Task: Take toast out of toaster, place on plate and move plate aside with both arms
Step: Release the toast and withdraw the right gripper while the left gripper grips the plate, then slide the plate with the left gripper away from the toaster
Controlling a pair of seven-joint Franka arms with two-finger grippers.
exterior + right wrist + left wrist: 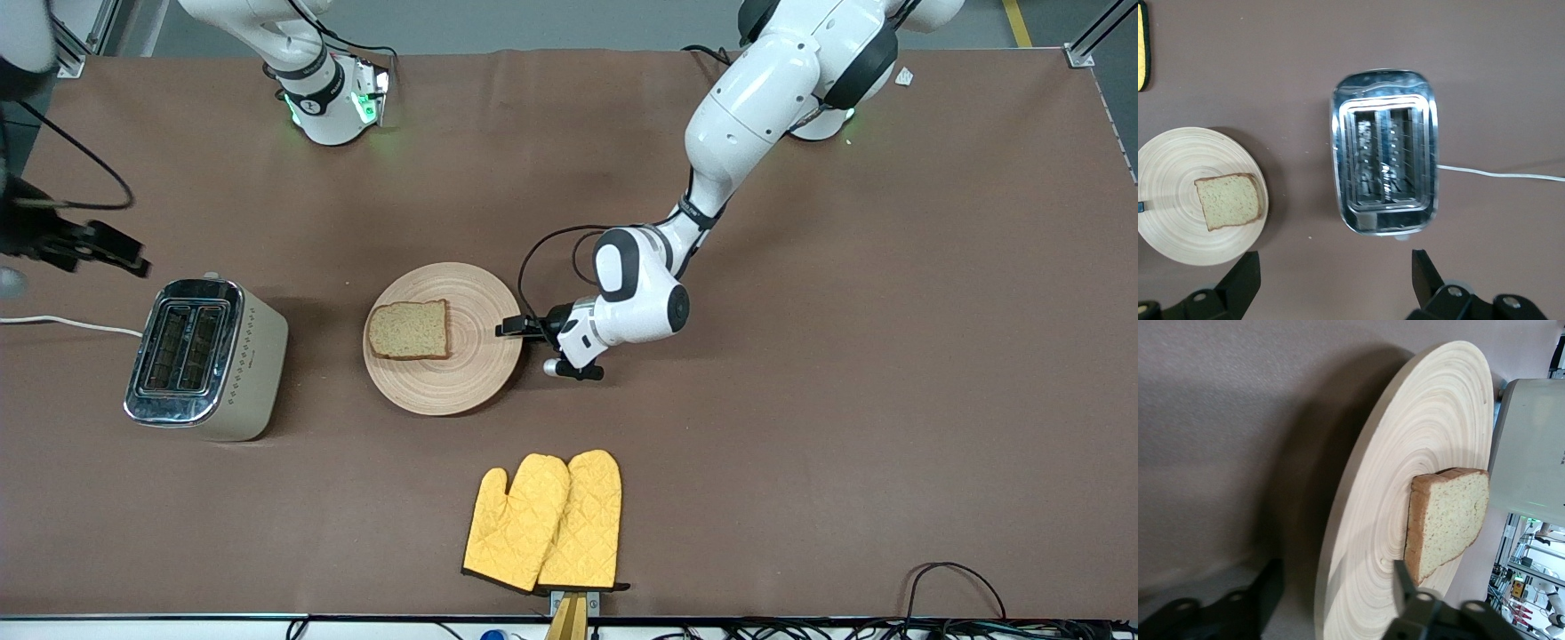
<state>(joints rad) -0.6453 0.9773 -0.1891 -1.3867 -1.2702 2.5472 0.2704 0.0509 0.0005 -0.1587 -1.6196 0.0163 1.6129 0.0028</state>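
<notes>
At plate rim: left gripper straddling edge | right gripper spread wide over toaster

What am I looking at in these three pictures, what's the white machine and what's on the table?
These are two white robot arms at a brown table. One picture looks down from a high camera facing them; the other two come from cameras on each arm's wrist.

On the table sit a toaster, a round wooden plate with a slice of toast on it, and a pair of yellow oven mitts nearer the high camera.

The left claw is at the plate's rim on the left arm's side, one finger over the rim and one under, not yet clamped. The right claw hangs open above the toaster, holding nothing.
</notes>
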